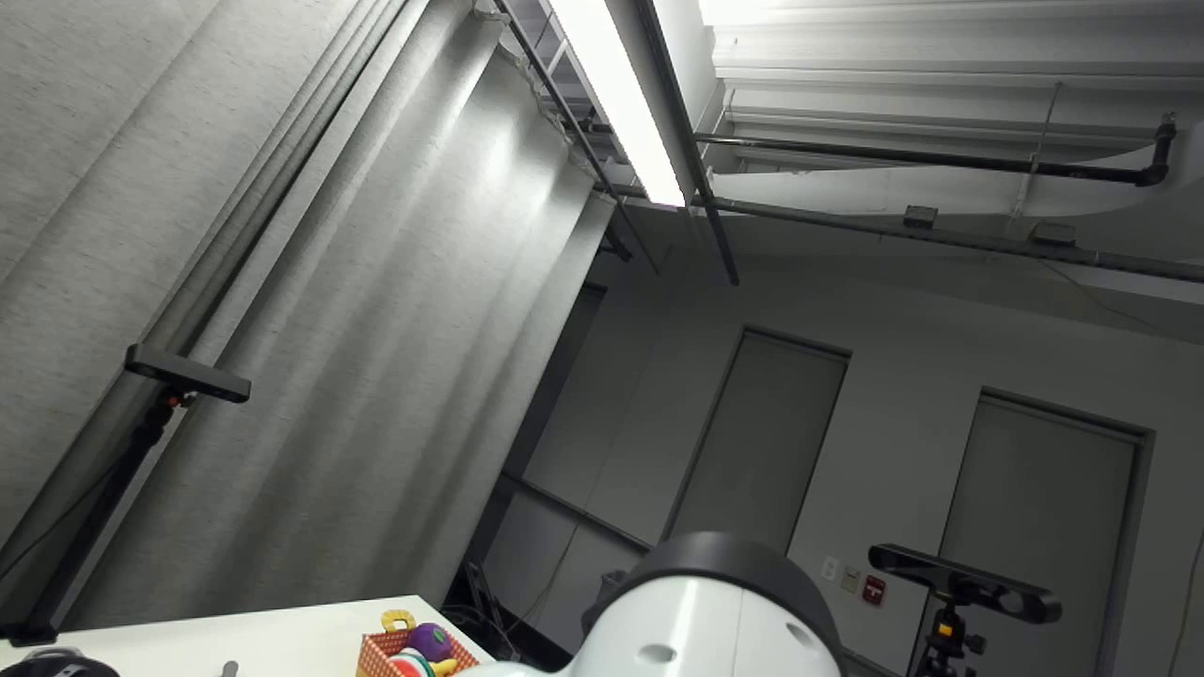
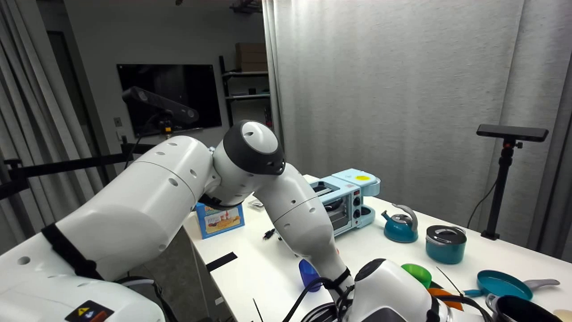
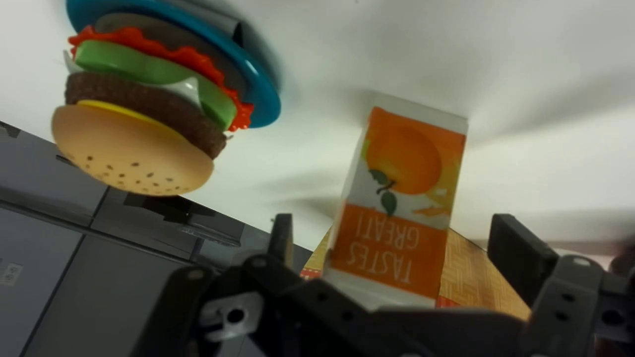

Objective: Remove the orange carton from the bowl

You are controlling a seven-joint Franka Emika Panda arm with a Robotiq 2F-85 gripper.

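Spread wide, the pincer (image 3: 392, 233) holds nothing: a gap shows between each of its fingers (image 3: 518, 258) and the orange carton (image 3: 402, 208). In the wrist view the carton is straight ahead of the pincer, framed by the two fingers; how deep it reaches between them is unclear. Its lettering, TASTES GREAT!, reads upside down; its near end is hidden behind the pincer's body and its far end seems to meet the white table (image 3: 307, 144). Past the carton, also between the fingers, shows a tan woven thing (image 3: 474, 272) with bits of red beside it; whether the carton stands inside it or in front of it is unclear. Ahead and left of the pincer, well apart from the carton, is a toy burger (image 3: 149, 109), its sesame bun turned toward the pincer and its red ruffled layer toward a teal dish (image 3: 265, 99).
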